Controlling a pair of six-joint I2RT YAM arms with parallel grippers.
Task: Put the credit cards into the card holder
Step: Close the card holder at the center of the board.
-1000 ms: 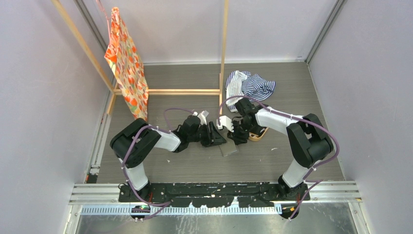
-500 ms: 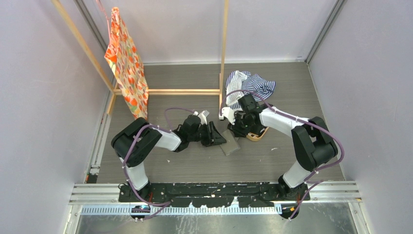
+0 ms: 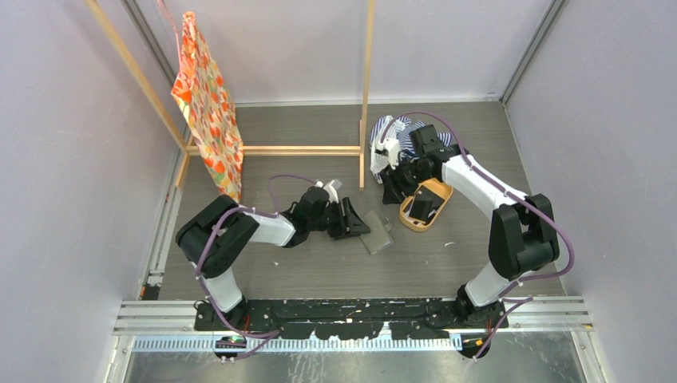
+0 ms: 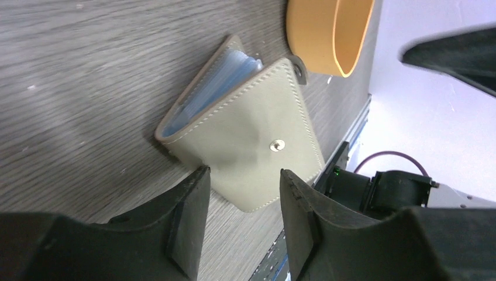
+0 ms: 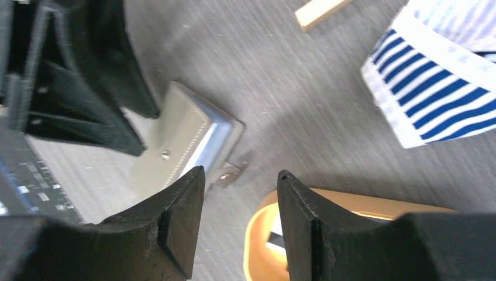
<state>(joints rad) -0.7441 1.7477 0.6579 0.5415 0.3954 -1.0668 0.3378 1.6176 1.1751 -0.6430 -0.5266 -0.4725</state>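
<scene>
Two grippers, neither holding anything. Within the last second the right gripper has lifted off the orange tray and swung to its far side. It now hangs near the striped cloth, its fingers spread with bare table and part of the tray showing between them.

That withdrawal has uncovered the tray. At least one black card lies inside it, so cards remain to be loaded.

The left gripper has not shifted. It sits low over the table, fingers parted, tips just short of the card holder and not clamped on it.

The card holder lies on the table between the left gripper and the tray, just beside the tray's rim. It is partly folded, snap face up, tab loose. Pale blue edges show in its open mouth; I cannot tell whether they are seated cards or inner sleeves.

Judgement: the right arm leaves with nothing in its fingers, and I cannot tell whether it delivered a card on this pass. A fresh reach into the tray is called for. The holder is unheld and may slide when a card is pushed in.
</scene>
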